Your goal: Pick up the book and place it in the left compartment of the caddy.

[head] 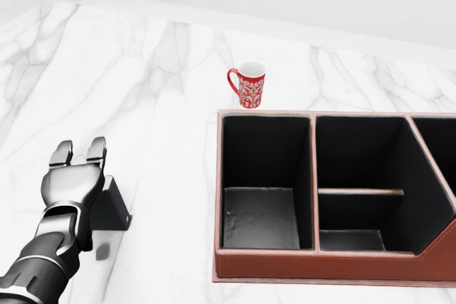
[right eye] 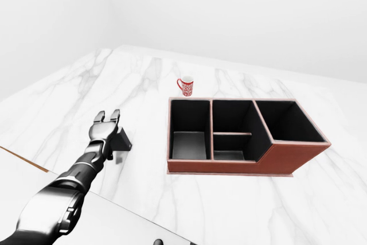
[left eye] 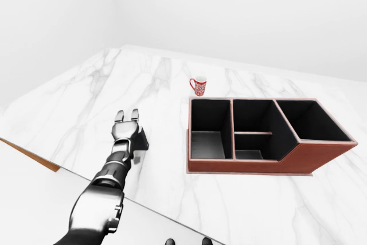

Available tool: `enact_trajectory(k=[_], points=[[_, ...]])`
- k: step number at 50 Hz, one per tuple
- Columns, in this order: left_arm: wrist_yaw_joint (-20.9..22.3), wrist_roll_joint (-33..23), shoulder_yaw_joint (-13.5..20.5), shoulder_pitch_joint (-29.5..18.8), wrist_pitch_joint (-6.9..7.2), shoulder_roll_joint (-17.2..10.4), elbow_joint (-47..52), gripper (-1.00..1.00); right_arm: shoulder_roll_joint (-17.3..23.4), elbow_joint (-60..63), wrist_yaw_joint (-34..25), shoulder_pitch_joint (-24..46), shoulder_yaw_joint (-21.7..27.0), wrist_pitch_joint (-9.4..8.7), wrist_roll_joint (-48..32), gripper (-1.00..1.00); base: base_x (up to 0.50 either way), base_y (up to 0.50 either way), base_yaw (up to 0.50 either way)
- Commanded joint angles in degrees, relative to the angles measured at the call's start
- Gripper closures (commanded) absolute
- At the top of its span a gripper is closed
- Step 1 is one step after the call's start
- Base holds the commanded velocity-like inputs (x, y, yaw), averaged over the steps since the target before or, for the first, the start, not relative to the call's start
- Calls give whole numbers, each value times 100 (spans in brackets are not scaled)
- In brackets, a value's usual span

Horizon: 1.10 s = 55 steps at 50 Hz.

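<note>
The book (head: pixel 114 208) is a small dark grey slab on the white marble counter, at the lower left of the head view. My left hand (head: pixel 78 154) lies over its left part with the two visible fingers stretched straight; the thumb is hidden. The hand looks open, with the book under the palm and wrist. The caddy (head: pixel 313 265) is reddish brown outside and black inside, and stands to the right of the book. Its left compartment (head: pixel 260 215) is empty. My right hand's fingertips show at the bottom edge of the eye views.
A red patterned mug (head: pixel 249 85) stands just above the caddy's left corner in the head view. The counter's near edge (left eye: pixel 143 207) runs diagonally across the lower left of the left-eye view. Bare marble (head: pixel 171 176) lies between the book and the caddy.
</note>
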<state>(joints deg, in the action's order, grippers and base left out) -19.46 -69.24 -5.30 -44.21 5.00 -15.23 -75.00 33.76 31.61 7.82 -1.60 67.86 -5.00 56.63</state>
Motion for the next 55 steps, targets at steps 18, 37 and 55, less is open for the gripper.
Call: enact_trajectory(k=[18, 37, 55], points=[[673, -34, -2, 112, 0, 37, -272, -100, -10, 3, -23, 1, -6, 0, -40, -100, 0, 0, 0], [674, -24, 19, 174, 0, -31, -270, 100, -37, 10, -61, -12, -7, 0, -67, -100, 0, 0, 0], [-531, 5, 8, 35, 0, -92, -84, 100, -46, -21, -54, 5, -47, 0, -109, -100, 0, 0, 0]])
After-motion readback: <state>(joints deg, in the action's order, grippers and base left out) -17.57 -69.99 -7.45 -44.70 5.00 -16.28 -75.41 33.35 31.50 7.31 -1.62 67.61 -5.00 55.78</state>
